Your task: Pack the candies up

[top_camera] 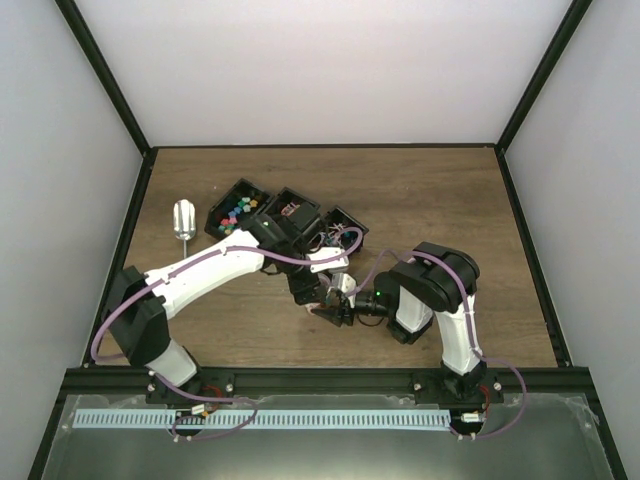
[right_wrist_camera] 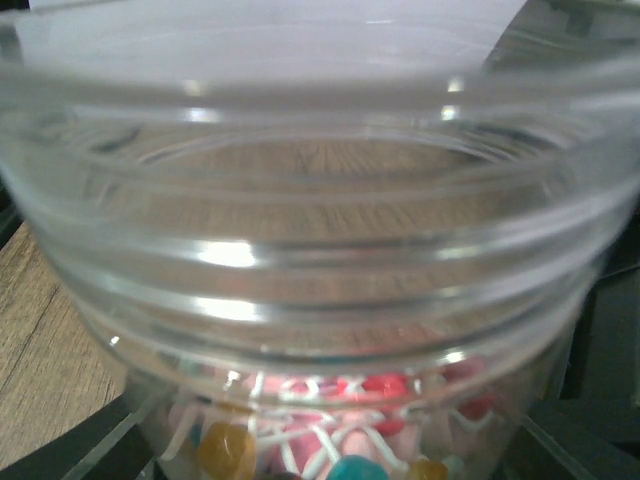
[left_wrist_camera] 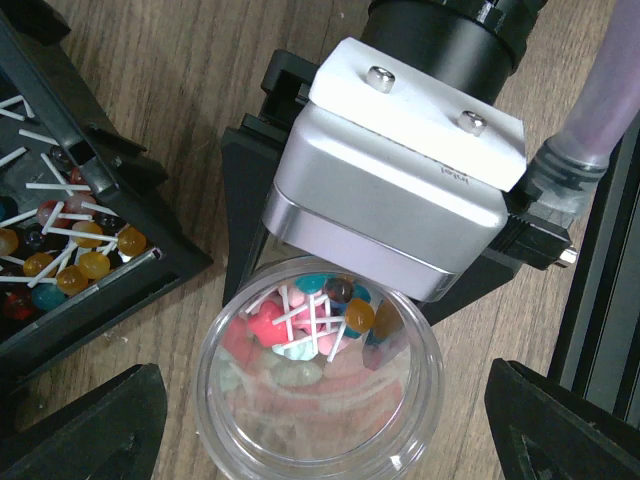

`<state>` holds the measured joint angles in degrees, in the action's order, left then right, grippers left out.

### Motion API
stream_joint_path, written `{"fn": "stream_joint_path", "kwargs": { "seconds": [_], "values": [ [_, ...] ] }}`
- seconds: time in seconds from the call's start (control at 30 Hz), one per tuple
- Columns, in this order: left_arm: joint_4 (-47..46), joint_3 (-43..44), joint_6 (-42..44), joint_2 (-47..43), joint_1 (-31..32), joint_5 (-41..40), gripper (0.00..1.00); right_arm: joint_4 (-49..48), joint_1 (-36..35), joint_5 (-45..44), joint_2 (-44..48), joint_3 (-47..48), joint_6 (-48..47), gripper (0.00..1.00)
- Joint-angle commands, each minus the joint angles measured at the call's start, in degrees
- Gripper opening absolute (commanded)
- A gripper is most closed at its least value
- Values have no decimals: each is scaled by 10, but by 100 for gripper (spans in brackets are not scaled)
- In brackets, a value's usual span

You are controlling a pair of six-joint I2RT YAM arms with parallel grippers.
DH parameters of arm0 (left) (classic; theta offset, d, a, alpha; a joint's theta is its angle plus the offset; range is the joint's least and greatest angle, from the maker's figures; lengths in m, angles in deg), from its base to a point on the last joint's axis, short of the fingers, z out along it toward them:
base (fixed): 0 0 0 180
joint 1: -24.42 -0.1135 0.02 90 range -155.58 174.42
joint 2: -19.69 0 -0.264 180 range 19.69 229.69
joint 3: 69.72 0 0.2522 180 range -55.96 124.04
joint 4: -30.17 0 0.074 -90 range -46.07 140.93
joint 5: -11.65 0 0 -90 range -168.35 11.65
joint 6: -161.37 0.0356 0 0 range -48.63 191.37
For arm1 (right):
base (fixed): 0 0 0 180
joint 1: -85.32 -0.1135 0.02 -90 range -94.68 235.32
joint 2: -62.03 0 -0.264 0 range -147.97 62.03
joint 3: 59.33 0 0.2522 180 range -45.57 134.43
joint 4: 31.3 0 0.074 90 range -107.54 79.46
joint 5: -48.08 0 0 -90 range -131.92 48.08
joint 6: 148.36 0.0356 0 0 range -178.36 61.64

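- Right wrist view: jar (right_wrist_camera: 320,200) rim blurred, sides cut off by both edges; it hides most of my right claw (right_wrist_camera: 325,452).
- Top view: candies (top_camera: 237,212) too small to tell apart.

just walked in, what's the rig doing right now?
It is packing candies into a jar. The right tool is shut on the clear jar, holding it by the black bins. The jar has a layer of lollipops at the bottom. The left tool is open and empty, right over the jar's mouth. More lollipops sit in the nearest bin, and the metal scoop lies untouched to the left of the bins.
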<state>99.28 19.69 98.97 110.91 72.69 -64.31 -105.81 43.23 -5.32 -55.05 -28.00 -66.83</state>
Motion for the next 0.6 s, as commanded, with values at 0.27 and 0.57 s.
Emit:
{"fn": "stream_joint_path", "kwargs": {
  "seconds": [0.27,0.57],
  "values": [
    [-8,-3,-12,25,16,-27,83,-188,-7,7,-3,-7,-5,56],
    [-16,-10,62,18,16,-20,53,-190,-7,17,-3,-10,-6,55]
  ]
}}
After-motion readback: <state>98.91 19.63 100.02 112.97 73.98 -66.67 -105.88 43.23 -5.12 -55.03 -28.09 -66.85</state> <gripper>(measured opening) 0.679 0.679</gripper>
